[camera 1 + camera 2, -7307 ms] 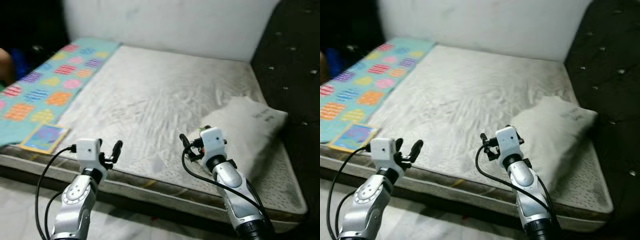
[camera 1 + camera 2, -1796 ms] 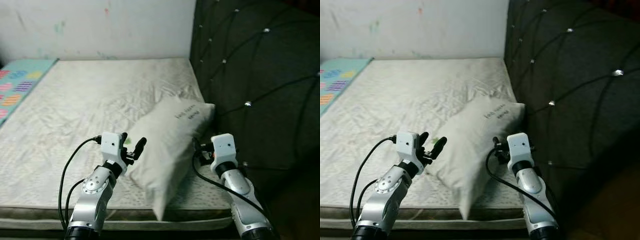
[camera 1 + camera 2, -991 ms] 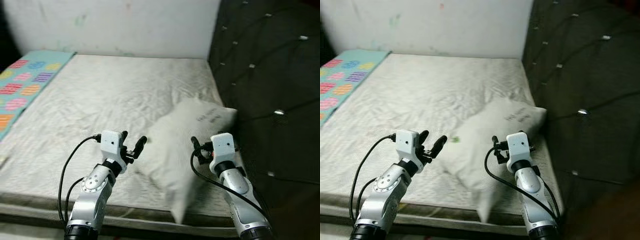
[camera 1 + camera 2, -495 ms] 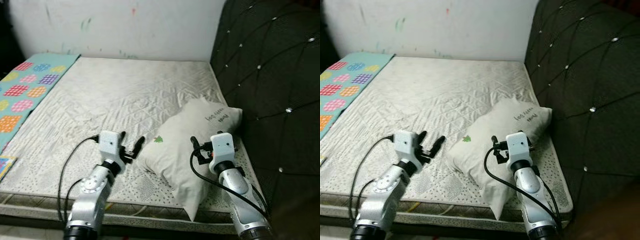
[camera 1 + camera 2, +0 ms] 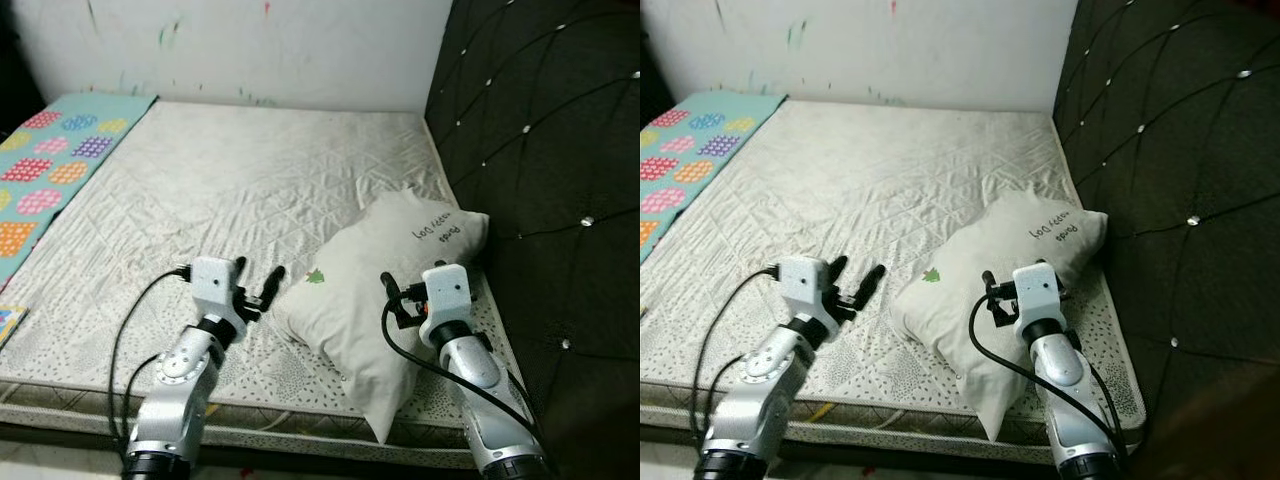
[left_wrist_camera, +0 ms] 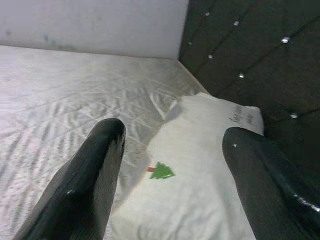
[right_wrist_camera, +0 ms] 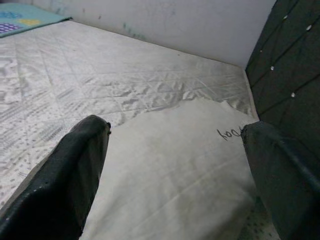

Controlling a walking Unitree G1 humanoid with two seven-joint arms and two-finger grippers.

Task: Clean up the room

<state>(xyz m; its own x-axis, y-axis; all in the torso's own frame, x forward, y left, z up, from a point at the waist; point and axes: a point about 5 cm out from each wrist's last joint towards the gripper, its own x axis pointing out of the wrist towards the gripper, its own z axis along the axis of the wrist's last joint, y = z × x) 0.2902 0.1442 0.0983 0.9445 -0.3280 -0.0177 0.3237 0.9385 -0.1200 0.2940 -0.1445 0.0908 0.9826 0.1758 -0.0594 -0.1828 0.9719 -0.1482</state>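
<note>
Left eye view, surroundings: one black tufted headboard [image 5: 540,150] at 3 o'clock; one patterned turquoise blanket [image 5: 45,160] at 10.
Pillow: one white rectangular pillow [image 5: 385,290] on quilted white mattress [image 5: 230,200].
Grippers: left gripper [image 5: 256,285] and right gripper [image 7: 175,165], both spread, empty.

Left gripper [image 6: 170,165] jaws wide apart, nothing between them; both black fingers [image 6: 85,185] frame the shot. Between them: white pillow [image 6: 200,165] lying on the mattress [image 6: 65,95], a small green tree print [image 6: 161,171] on the pillow face with a red mark beside it, dark handwriting near its far corner, too small to read. Mattress cover quilted and wrinkled. Dark tufted headboard [image 6: 250,55] with shiny studs stands just behind the pillow. Pale wall [image 6: 90,25] runs along the far mattress edge.
</note>
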